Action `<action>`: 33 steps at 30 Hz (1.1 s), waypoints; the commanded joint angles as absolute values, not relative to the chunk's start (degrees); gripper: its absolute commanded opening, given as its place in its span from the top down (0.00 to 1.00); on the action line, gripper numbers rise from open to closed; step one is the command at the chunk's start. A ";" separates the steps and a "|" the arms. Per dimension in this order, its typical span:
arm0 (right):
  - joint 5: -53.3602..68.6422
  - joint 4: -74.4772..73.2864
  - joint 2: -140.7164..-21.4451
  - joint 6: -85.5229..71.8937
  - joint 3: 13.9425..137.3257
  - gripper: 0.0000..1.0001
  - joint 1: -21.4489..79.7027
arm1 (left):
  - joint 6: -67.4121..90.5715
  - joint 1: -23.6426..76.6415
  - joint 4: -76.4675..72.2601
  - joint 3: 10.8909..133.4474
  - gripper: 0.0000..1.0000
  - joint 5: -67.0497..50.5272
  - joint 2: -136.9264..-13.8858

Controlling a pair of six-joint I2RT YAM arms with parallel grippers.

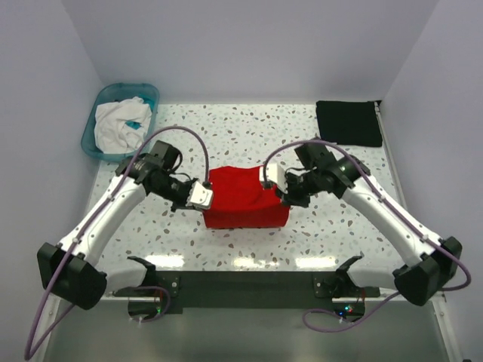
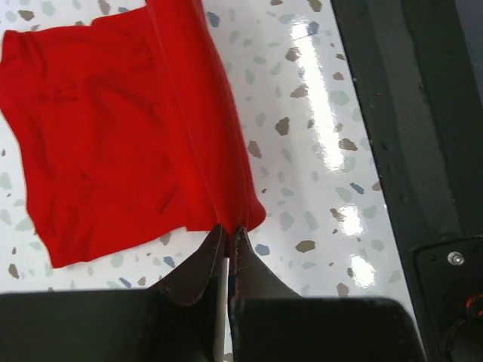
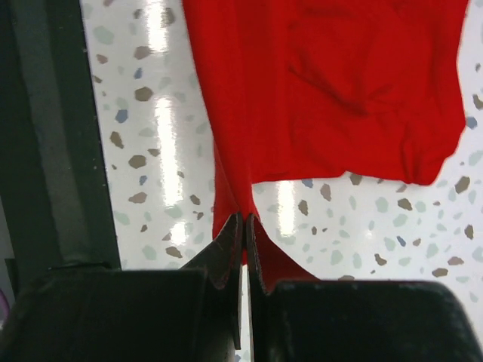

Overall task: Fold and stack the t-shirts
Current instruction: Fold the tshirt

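Observation:
The red t-shirt (image 1: pixel 245 197) lies partly folded in the middle of the speckled table. My left gripper (image 1: pixel 209 197) is shut on its left edge; in the left wrist view the gripper (image 2: pixel 229 229) pinches a raised red fold of the shirt (image 2: pixel 106 128). My right gripper (image 1: pixel 273 183) is shut on the shirt's right edge; in the right wrist view the gripper (image 3: pixel 245 219) pinches the cloth (image 3: pixel 332 83), which is pulled up off the table. The black t-shirt (image 1: pixel 348 122) lies as a flat folded rectangle at the back right.
A teal basin (image 1: pixel 100 113) holding white cloth (image 1: pixel 121 124) stands at the back left corner. A dark mounting bar (image 1: pixel 249 280) runs along the near table edge. White walls enclose the table on three sides.

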State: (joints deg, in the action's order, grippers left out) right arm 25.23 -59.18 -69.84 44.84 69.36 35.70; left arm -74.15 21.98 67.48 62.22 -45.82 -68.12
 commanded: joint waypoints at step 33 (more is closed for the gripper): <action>23.20 -60.56 -128.84 56.69 115.49 1.00 17.84 | -73.92 12.74 63.90 110.40 1.00 -46.41 -128.31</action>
